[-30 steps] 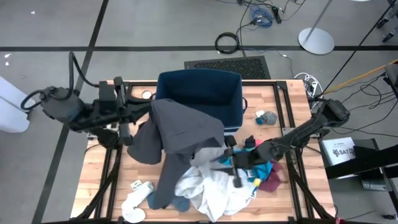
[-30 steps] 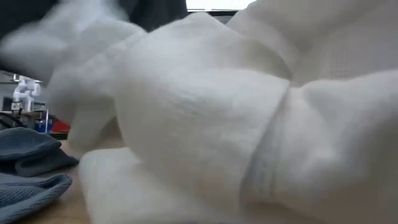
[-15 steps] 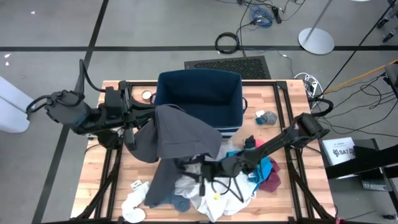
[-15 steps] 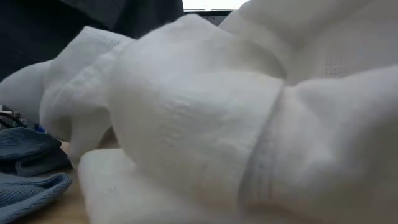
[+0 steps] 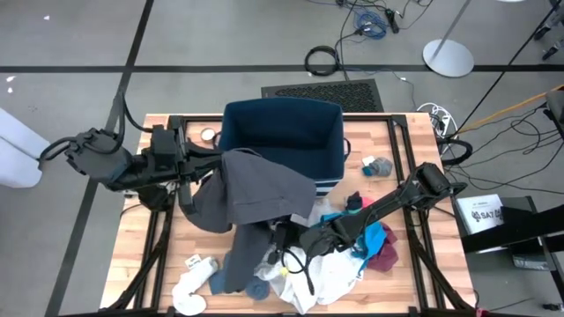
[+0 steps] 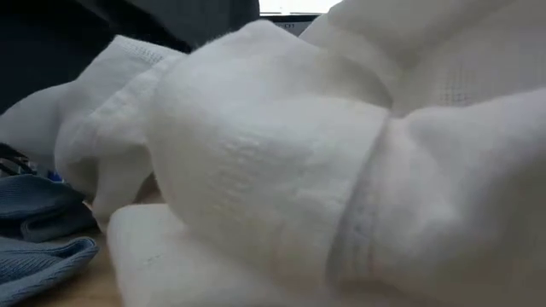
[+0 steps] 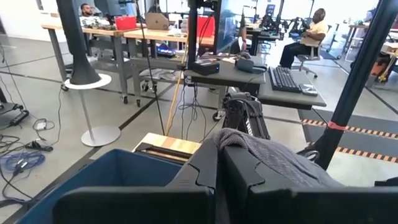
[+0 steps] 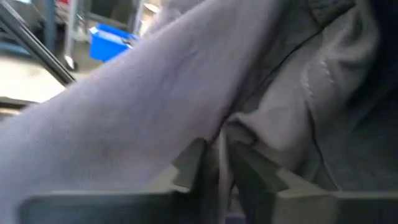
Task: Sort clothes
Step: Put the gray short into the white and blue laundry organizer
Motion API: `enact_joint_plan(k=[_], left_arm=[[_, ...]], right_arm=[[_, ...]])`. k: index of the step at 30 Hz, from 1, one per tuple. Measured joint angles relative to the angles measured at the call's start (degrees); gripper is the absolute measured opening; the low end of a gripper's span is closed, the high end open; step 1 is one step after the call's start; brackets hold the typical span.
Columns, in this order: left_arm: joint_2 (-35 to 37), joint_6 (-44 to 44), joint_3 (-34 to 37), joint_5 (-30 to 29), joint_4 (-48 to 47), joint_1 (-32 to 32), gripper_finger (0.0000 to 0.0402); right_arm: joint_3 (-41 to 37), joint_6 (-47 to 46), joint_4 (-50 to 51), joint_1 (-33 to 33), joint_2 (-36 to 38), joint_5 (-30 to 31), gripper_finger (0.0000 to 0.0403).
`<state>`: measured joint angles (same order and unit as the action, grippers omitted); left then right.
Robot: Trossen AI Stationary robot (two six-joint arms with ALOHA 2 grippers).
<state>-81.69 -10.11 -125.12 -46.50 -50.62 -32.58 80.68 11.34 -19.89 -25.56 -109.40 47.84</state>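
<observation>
Dark grey garment: the dark grey garment [image 5: 256, 189] hung from its upper corner beside the navy bin [image 5: 282, 132], spread over the bin's front rim and trailing down onto the table toward the near edge.
Long axis: it ran from the held corner by the bin's left front corner down and across to the pile in the middle of the table.
Left gripper: the left gripper [image 5: 207, 158] sat at that upper corner; in the left wrist view its fingers [image 7: 214, 174] were closed together with the grey cloth pinched between them.
Right gripper: the right gripper [image 5: 284, 239] had reached low under the garment's lower part; in the right wrist view grey fabric [image 8: 205, 93] ran down into the narrow gap between its fingers [image 8: 249, 165], so it appeared clamped on the same garment.
Key relation: the two claws sat at opposite ends of the garment's long axis, the left one nearer the bin, the right one nearer the pile; I judged the next move would depend on the cloth being stretched between them.
White garment: the white garment [image 5: 326, 273] lay beneath the right gripper, near the table's front edge.
Teal and maroon pieces: the teal piece [image 5: 377, 238] and maroon piece [image 5: 388, 255] lay to the right of the pile.
White sock: the white sock [image 5: 187, 295] lay at the front left.
Grey-blue sock: the grey-blue sock [image 5: 379, 165] lay apart, right of the bin.
</observation>
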Motion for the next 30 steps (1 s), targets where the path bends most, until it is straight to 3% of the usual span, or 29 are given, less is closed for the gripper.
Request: enact_joint_plan(k=[2,7,13,20,23,30], left_arm=[[0.0,-0.03,0.0,0.0,-0.75,0.0,0.0011],[0.01,-1.6,0.0,0.0,-4.7,0.0,0.0011],[0.02,-4.6,0.0,-0.01,-8.0,0.0,0.0015],[-0.09,-4.59,0.0,1.18,-3.77,0.0,0.0016],[-0.56,-4.63,0.0,4.46,-1.59,0.04,0.0017],[-3.37,-6.25,0.0,11.04,-0.52,-0.04,0.0017]], right_arm=[[0.0,0.5,1.31,-0.01,0.0,0.31,0.0018],[-0.15,3.51,3.42,-0.88,1.44,1.72,0.0002],[3.08,11.09,14.97,-6.87,9.03,18.55,0.0001],[6.1,32.97,13.98,-13.52,17.26,38.99,0.0],[8.02,38.79,14.02,-15.17,20.1,42.26,0.0],[8.01,26.52,16.65,-18.27,23.98,42.66,0.0]])
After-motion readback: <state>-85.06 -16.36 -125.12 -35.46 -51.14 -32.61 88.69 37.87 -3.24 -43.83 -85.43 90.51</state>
